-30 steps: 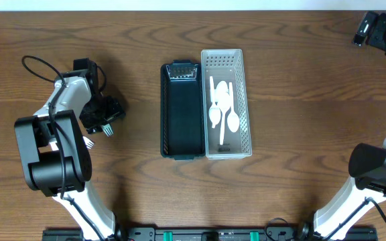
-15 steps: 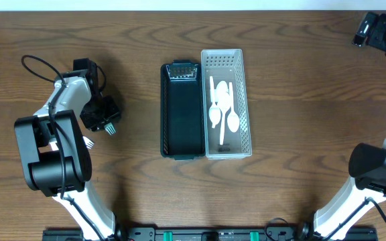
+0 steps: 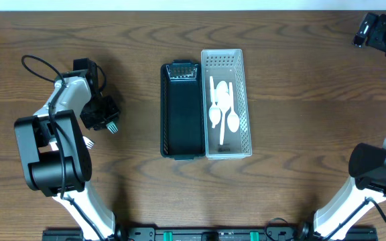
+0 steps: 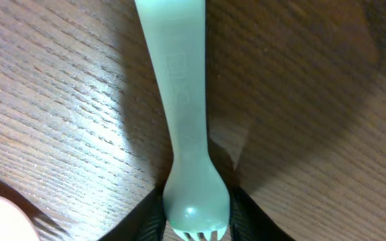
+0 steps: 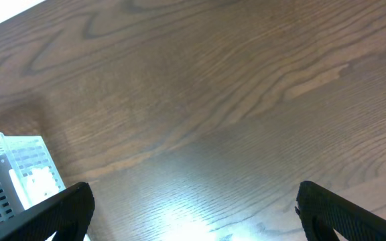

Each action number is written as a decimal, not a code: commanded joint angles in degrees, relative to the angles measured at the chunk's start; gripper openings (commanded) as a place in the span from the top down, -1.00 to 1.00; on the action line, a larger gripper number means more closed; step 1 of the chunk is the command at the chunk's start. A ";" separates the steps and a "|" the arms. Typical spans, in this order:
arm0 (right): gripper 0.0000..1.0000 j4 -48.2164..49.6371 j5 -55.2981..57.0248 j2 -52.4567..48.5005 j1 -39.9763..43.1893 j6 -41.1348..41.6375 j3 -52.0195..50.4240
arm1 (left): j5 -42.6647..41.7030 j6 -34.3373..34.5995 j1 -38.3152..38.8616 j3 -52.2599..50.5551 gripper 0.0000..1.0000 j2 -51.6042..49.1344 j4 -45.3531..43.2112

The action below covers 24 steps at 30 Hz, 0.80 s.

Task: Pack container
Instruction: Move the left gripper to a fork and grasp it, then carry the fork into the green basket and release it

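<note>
- While the dark rectangular tray [image 3: 181,114] lies in the middle of the tabletop [image 3: 300,134], a white perforated basket [image 3: 241,100] touches its right long side and holds several white plastic spoons [image 3: 221,107].
- Well to the tray's left, a pale green plastic fork [image 4: 183,100] lies flat on the wood, tines toward the robot's side.
- Over it the left gripper [image 4: 196,224] is down low, jaws closing on the fork's head from both sides.
- Near it a white fork [image 3: 88,142] lies partly hidden by the left arm [image 3: 62,107].
- At the far right corner the right gripper [image 5: 193,207] hangs above bare wood, jaws spread wide, grasping nothing.
</note>
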<state>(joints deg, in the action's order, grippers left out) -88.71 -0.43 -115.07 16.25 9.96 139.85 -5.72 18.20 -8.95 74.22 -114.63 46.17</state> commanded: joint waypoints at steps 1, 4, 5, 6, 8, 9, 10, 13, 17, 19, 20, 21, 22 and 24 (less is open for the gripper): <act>-0.98 -0.31 0.44 -0.79 0.35 -0.85 -0.20 | -1.11 -0.31 -0.15 -1.73 0.49 -1.25 -0.44; -0.99 -0.48 0.46 -0.79 0.35 -0.85 -0.20 | -1.11 -0.31 -0.15 -1.73 0.53 -1.25 -0.48; -0.99 -0.50 0.46 -0.79 0.35 -0.85 -0.20 | -1.11 -0.31 -0.15 -1.73 0.54 -1.25 -0.48; -0.99 -0.50 0.46 -0.79 0.35 -0.85 -0.20 | -1.11 -0.31 -0.15 -1.73 0.60 -1.25 -0.48; -0.99 -0.50 0.44 -0.79 0.35 -0.85 -0.20 | -1.11 -0.31 -0.15 -1.70 0.76 -1.20 -0.46; -0.99 -0.50 0.44 -0.79 0.35 -0.85 -0.20 | -1.09 -0.31 -0.15 -1.66 0.83 -1.03 -0.37; -0.98 -0.50 0.44 -0.79 0.35 -0.85 -0.20 | -0.87 -0.28 -0.15 -1.55 0.88 -0.83 -0.17; -0.99 -0.52 0.44 -0.79 0.35 -0.85 -0.20 | -0.68 -0.28 0.09 -0.22 0.88 1.22 2.32; -0.99 -0.50 0.42 -0.79 0.35 -0.83 -0.20 | -0.46 -0.31 2.01 3.50 0.88 7.37 8.24; -0.98 -0.50 0.42 -0.79 0.33 -0.83 -0.20 | -0.46 -0.35 4.17 6.12 0.88 11.47 11.63; -0.99 -0.50 0.42 -0.79 0.33 -0.83 -0.20 | -0.46 -0.37 5.73 7.69 0.88 13.84 13.38; -0.99 -0.50 0.42 -0.79 0.33 -0.83 -0.20 | -0.44 -0.57 7.26 9.07 0.89 15.76 14.71; -0.99 -0.50 0.42 -0.79 0.33 -0.83 -0.20 | -0.24 -0.57 9.35 10.64 0.88 18.05 15.80; -0.99 -0.50 0.42 -0.79 0.33 -0.83 -0.20 | 0.09 -0.55 13.70 13.31 0.88 21.77 16.76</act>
<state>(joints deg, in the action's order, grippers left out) -89.03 -0.43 -115.11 16.25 9.98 139.85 -5.78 18.00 0.05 83.40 -98.56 61.73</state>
